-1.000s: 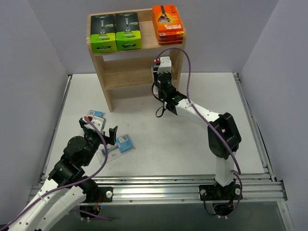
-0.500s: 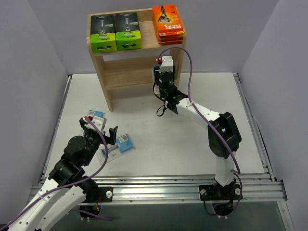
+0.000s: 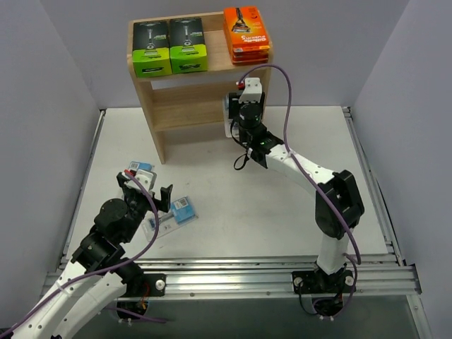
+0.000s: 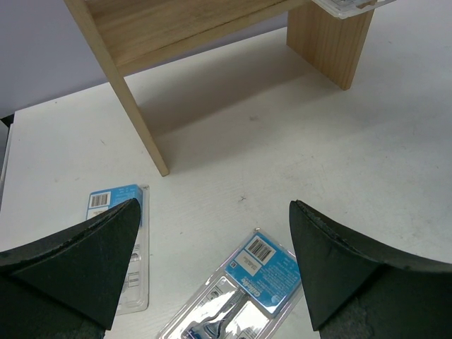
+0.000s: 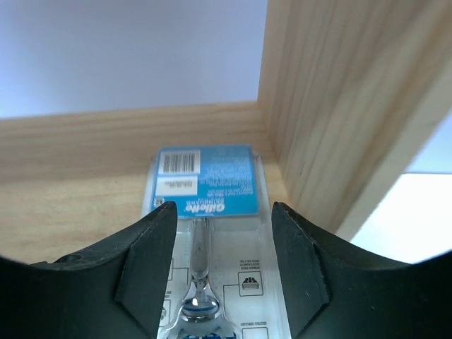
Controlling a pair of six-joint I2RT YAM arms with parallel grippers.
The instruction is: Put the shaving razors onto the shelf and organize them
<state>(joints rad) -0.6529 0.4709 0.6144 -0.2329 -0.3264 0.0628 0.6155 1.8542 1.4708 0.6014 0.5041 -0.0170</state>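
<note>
Your right gripper (image 5: 224, 209), jaws apart, straddles a blister pack (image 5: 205, 180) lying flat inside the shelf (image 5: 332, 106) against a side panel, while your left gripper (image 4: 213, 206) hangs wide open over a second pack (image 4: 263, 267) on the table (image 4: 318, 155): judge these light, slick and springy, best pinched across the card edges.

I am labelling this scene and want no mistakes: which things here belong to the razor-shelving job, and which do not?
Job:
- shelf
- green boxes
- orange boxes
- shelved blister pack
- loose blister packs

Not job:
- table
- purple cables
- metal rails
</note>
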